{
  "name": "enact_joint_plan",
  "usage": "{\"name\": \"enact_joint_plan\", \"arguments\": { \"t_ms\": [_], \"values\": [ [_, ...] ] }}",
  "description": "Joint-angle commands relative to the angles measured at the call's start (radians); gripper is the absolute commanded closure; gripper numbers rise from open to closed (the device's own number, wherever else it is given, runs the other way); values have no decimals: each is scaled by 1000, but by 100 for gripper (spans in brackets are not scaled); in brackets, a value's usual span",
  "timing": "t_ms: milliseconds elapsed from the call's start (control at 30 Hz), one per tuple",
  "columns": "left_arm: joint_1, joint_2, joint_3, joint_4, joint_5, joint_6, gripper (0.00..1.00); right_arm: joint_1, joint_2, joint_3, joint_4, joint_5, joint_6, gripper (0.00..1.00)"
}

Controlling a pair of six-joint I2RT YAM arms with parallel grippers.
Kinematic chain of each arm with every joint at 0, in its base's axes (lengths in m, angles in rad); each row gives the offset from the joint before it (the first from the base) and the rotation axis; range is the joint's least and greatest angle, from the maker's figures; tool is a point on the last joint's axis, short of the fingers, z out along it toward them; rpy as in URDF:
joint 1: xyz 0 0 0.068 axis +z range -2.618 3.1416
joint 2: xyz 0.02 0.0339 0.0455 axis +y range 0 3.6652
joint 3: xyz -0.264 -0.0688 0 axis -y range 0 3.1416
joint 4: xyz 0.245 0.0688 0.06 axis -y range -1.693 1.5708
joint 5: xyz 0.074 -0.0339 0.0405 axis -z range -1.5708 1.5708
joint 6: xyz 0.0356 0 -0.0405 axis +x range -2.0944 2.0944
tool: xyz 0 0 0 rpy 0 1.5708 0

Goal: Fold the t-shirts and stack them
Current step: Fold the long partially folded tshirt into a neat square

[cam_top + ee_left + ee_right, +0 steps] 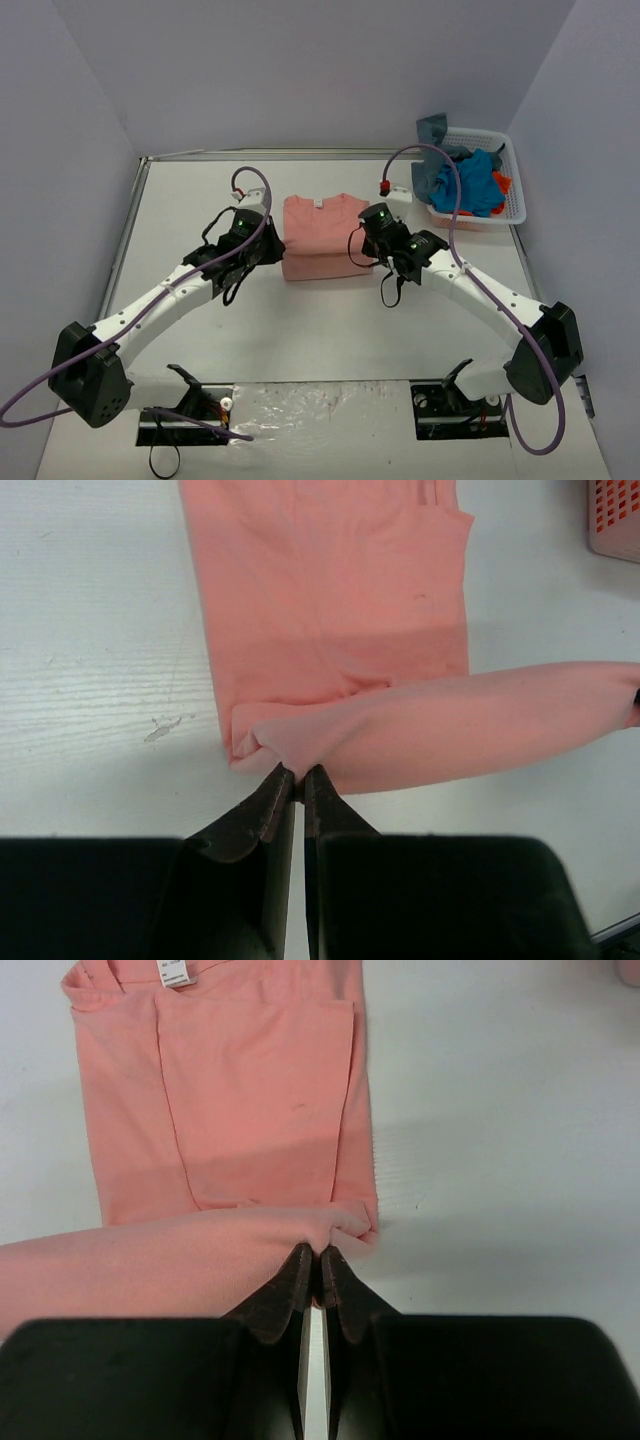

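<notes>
A salmon-pink t-shirt (322,225) lies in the middle of the table, its sides folded in and the collar at the far end. Its near hem is lifted into a roll over the body. My left gripper (297,772) is shut on the hem's left corner (262,742). My right gripper (318,1252) is shut on the right corner (345,1222). Between them the raised hem (325,262) stretches across the shirt. From above, the left gripper (268,248) and right gripper (376,240) flank the shirt. More t-shirts, bright blue (468,183), grey-blue (434,130) and orange-red (501,183), lie heaped in a basket.
A white lattice basket (515,190) stands at the table's back right corner. A purple cable (440,165) loops from the right arm toward it. The table's raised rim (260,155) runs along the far edge.
</notes>
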Motion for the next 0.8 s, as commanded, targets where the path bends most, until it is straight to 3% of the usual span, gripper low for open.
{"name": "enact_joint_plan", "arguments": {
  "t_ms": [0, 767],
  "values": [
    [25, 12, 56, 30, -14, 28, 98, -31, 30, 53, 16, 26, -46, 100],
    [34, 153, 205, 37, -30, 53, 98, -127, 161, 144, 73, -48, -121, 100]
  ]
}}
